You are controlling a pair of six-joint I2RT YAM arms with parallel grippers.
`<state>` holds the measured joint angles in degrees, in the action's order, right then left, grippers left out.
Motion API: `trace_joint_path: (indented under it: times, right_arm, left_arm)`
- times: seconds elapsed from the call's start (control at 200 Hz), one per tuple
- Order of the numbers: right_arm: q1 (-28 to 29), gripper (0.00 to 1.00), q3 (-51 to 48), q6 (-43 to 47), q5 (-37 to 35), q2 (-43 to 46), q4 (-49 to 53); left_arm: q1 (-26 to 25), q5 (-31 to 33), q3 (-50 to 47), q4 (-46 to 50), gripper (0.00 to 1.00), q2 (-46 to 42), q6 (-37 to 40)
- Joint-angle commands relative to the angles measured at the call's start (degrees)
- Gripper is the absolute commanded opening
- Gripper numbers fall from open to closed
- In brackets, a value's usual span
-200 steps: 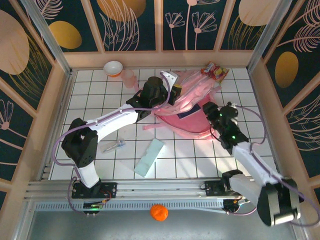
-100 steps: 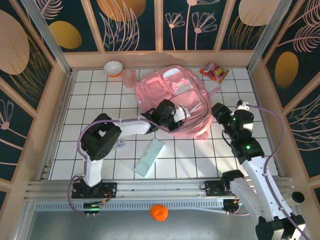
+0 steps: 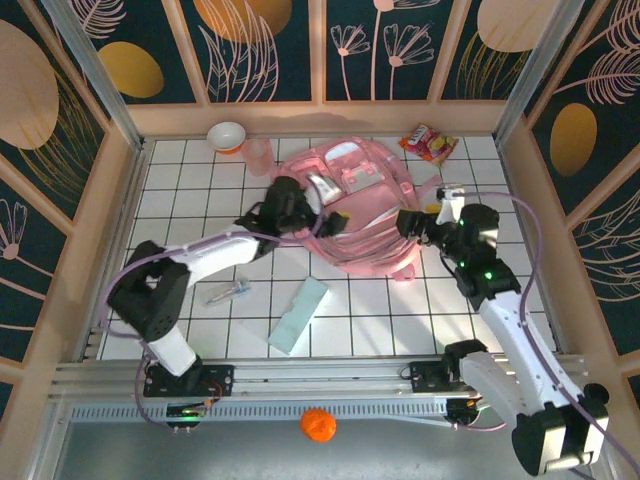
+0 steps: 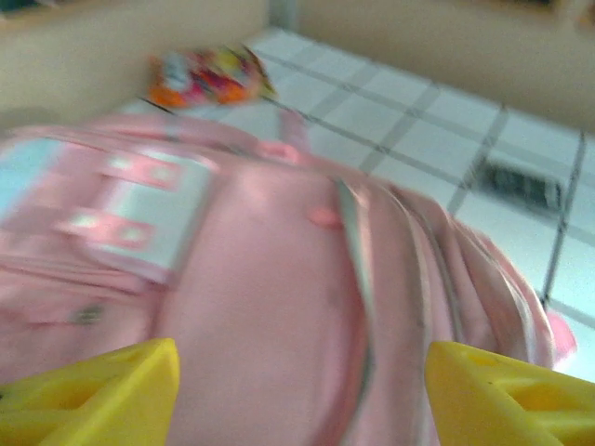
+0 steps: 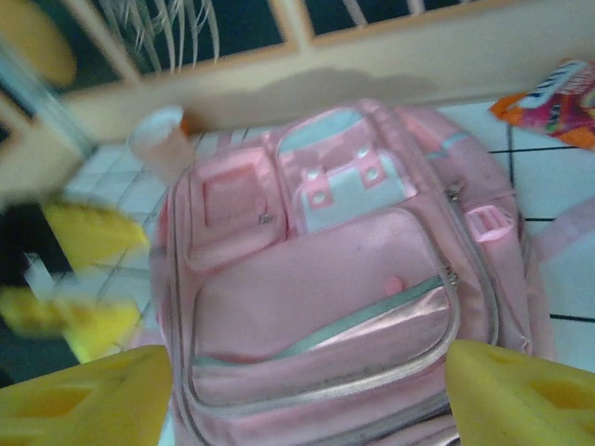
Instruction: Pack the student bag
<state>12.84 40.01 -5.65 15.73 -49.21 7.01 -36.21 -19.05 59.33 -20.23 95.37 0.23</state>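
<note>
Blurred pink student bag (image 4: 279, 279) between spread yellow fingers (image 4: 102, 390), snack packet (image 4: 209, 76) beyond, white tiled table (image 4: 521, 149)

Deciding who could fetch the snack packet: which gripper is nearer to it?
Right. The right gripper hovers at the pink backpack's right edge, on the near side of the snack packet; the left gripper is over the backpack's left half, farther away.

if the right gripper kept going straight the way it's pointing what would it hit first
Most likely the student bag. The right gripper points at its front pockets with jaws open and nothing in between, though the gap to it is hard to judge.
</note>
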Motion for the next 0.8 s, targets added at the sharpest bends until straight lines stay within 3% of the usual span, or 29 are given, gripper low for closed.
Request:
trace_joint_path:
  times: [0.0, 0.135, 0.25, 0.375, 0.425, 0.591, 0.796]
  right_arm:
    - [2.3, 0.77, 5.0, 19.7, 6.0, -4.7, 7.4]
    - [6.9, 0.77, 8.6, 36.4, -1.4, -12.1, 18.0]
    - [10.7, 0.78, 11.0, 46.1, -5.6, -18.2, 24.5]
    - [17.8, 0.78, 9.0, 55.4, -14.2, -22.2, 22.1]
    - [18.2, 0.79, 7.8, 59.0, -15.7, -23.4, 19.2]
    - [18.2, 0.80, 7.2, 64.9, -15.5, -27.4, 11.4]
    - [18.2, 0.79, 10.5, 68.8, -16.2, -33.2, 20.0]
  left_arm:
    - [4.5, -2.7, -3.2, -4.8, 0.71, -4.4, -13.1]
    - [11.2, -5.1, -13.2, -10.4, 0.70, -9.5, -22.5]
    - [14.0, -3.6, -19.9, -12.7, 0.71, -13.6, -25.5]
    - [14.5, -2.2, -24.4, -14.1, 0.72, -15.9, -27.2]
    - [14.6, -2.1, -25.9, -15.5, 0.72, -16.3, -28.3]
    - [14.5, -2.0, -28.2, -18.1, 0.71, -16.5, -30.6]
    - [14.6, -2.0, -29.2, -18.8, 0.71, -16.2, -30.8]
